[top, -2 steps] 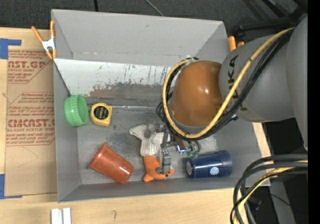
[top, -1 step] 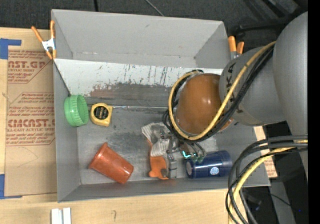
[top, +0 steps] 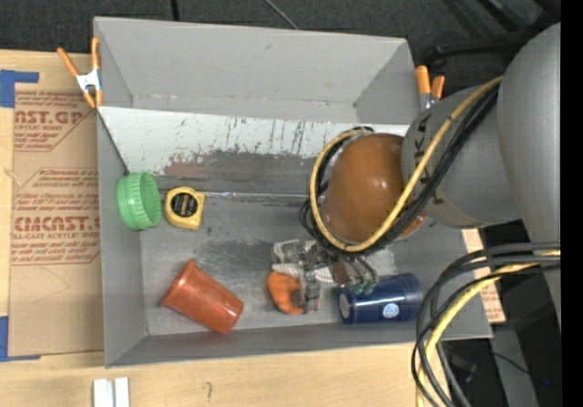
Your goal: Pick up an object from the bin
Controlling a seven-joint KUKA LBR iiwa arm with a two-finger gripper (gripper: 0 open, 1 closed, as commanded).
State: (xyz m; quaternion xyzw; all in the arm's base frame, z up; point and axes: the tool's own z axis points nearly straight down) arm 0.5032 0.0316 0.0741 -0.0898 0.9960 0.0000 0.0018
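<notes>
Even overhead light brightens the bin's (top: 246, 68) back wall, with soft shadow beneath the arm (top: 528, 141).

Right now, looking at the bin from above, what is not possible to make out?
Camera view:
Small orange lumpy object: the pincer overlaps its right side, so its kind is unclear.
Pale crumpled thing beside it: partly hidden under the robot's wrist.
Dark blue cylindrical can: upper edge covered by the wrist; its label is too small to read.
</notes>
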